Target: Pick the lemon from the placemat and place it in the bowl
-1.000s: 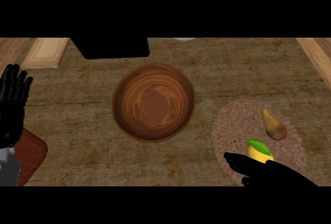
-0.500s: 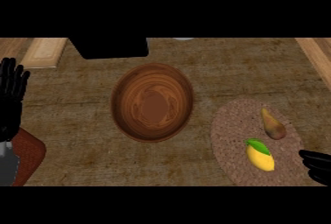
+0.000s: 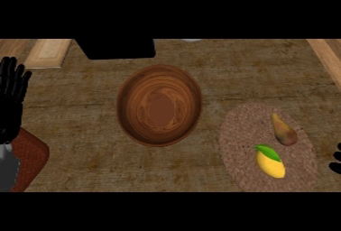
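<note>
A yellow lemon point(image 3: 269, 163) with a green leaf lies on the round brown woven placemat point(image 3: 240, 149) at the right. A brown pear point(image 3: 283, 131) lies just beyond it on the same mat. The wooden bowl point(image 3: 160, 104) stands in the middle of the counter with nothing in it. Only the black tips of my right hand point(image 3: 336, 162) show at the right edge, apart from the lemon. My left hand point(image 3: 11, 97) rests open at the left edge, fingers up.
A black block point(image 3: 117, 48) sits at the back behind the bowl. A light wooden board point(image 3: 48, 52) lies at the back left, and a wooden strip point(image 3: 326, 54) runs along the back right. A dark red object point(image 3: 30, 158) shows at the lower left.
My right hand has drawn back to the right, from over the lemon to the view's edge. The lemon now lies uncovered on the placemat. The left hand has moved slightly forward.
</note>
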Robot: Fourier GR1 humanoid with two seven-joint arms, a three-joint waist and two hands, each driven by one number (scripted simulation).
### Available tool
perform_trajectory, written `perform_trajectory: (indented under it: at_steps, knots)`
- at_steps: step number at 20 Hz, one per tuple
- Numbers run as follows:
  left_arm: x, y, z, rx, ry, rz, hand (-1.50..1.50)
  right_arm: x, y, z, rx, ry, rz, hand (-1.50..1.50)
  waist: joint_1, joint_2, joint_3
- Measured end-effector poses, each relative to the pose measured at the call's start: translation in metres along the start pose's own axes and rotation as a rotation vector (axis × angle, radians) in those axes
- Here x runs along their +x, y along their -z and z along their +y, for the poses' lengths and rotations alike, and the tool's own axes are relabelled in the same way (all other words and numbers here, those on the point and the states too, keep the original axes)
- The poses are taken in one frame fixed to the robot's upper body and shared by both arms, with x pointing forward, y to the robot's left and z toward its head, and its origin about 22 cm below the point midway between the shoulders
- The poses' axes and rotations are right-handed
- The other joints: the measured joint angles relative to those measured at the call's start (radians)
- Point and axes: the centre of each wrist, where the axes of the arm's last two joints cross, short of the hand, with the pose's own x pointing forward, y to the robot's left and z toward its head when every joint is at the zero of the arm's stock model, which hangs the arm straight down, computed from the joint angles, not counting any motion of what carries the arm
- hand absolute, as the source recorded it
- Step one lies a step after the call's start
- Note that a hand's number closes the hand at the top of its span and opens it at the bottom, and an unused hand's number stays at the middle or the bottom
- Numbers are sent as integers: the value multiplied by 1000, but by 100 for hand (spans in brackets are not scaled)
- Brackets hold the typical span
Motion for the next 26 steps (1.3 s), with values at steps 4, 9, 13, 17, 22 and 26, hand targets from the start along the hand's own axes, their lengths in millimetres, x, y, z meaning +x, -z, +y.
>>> perform_trajectory:
  at_steps: [4, 9, 13, 17, 22, 26]
  knots:
    - [-3, 4, -3, -13, -4, -2, 0, 2, -4, -4, 86, -62, 57, -150, 12, 3, 0]
    - [-3, 2, -12, -30, -11, -11, 0, -2, -5, 11, 113, -85, 109, -150, 30, 7, 1]
    - [0, 8, -13, -37, -11, -11, 0, -4, 2, 27, 128, -79, 124, -150, 38, 8, 1]
    - [-2, 6, -15, -44, -15, -13, 0, -15, 7, 43, 150, -78, 142, -150, 44, 9, 1]
    - [1, 8, -11, -46, -16, -16, 0, -30, 18, 61, 162, -59, 169, -150, 48, 10, 1]
    - [-2, 11, -15, -46, -14, -12, 0, -43, 26, 79, 161, -55, 179, -150, 47, 10, 1]
